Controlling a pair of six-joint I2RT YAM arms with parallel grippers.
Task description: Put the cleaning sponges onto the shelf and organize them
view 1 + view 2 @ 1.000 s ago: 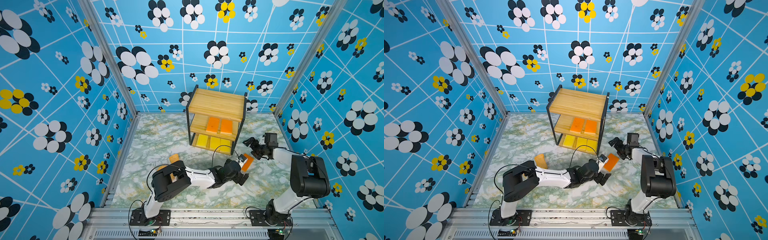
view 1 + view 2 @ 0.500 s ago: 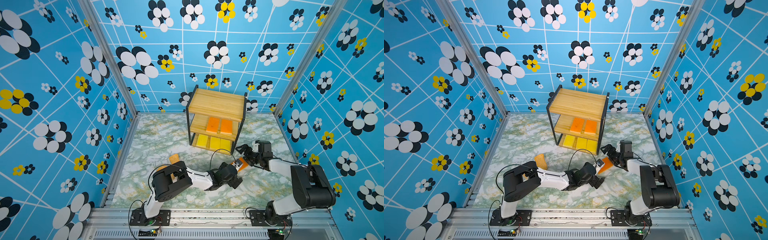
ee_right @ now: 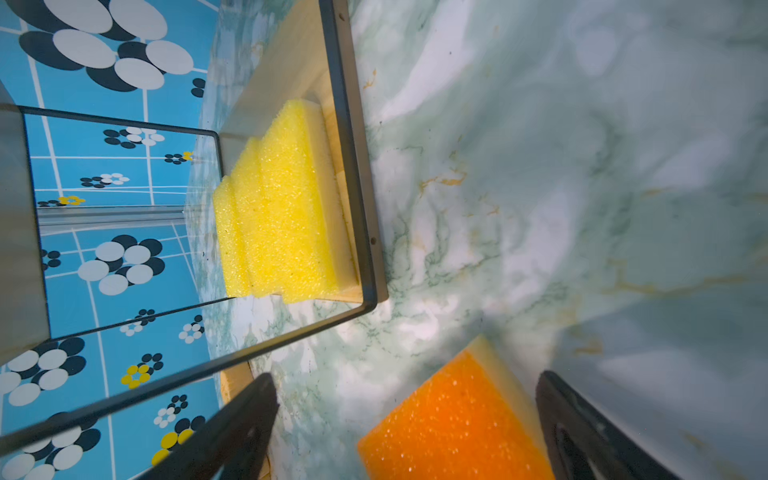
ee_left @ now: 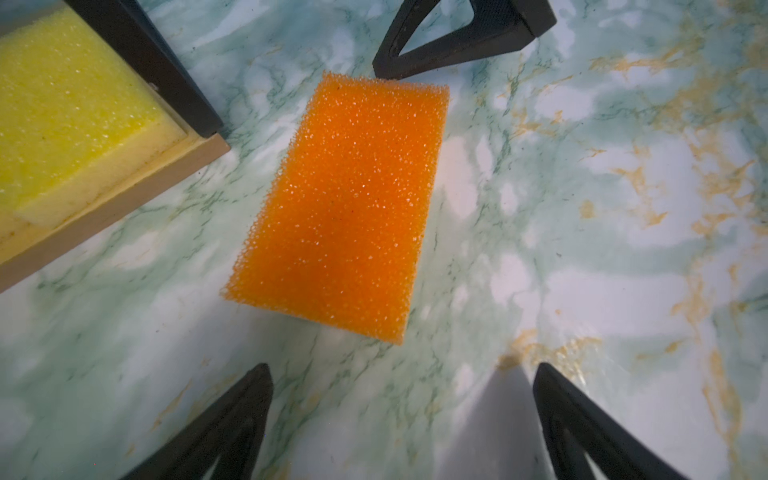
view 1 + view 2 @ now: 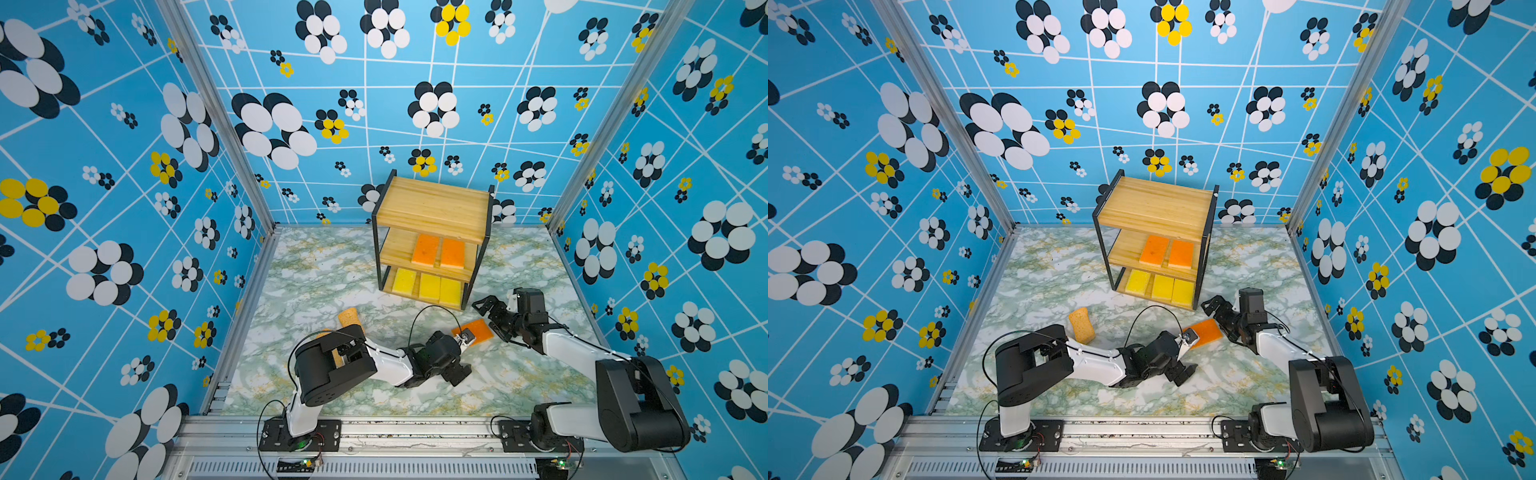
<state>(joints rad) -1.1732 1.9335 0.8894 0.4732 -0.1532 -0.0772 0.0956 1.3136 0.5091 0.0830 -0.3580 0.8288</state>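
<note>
1. R pincer (image 3: 405,378) gapes wide, empty; orange sponge (image 3: 453,415) lies flat on marble table (image 3: 540,166) between its fingers, close to 1 finger.
2. Likely best: centre over sponge, go low, pinch gently; foam squashes.
3. L pincer (image 4: 401,368) also wide, empty; sponge just ahead of it.
4. Shelf (image 5: 432,208) near R pincer; mid tier holds 2 orange sponges (image 5: 426,249), w/ room beside.

no readable text, labels or numbers anywhere — none.
</note>
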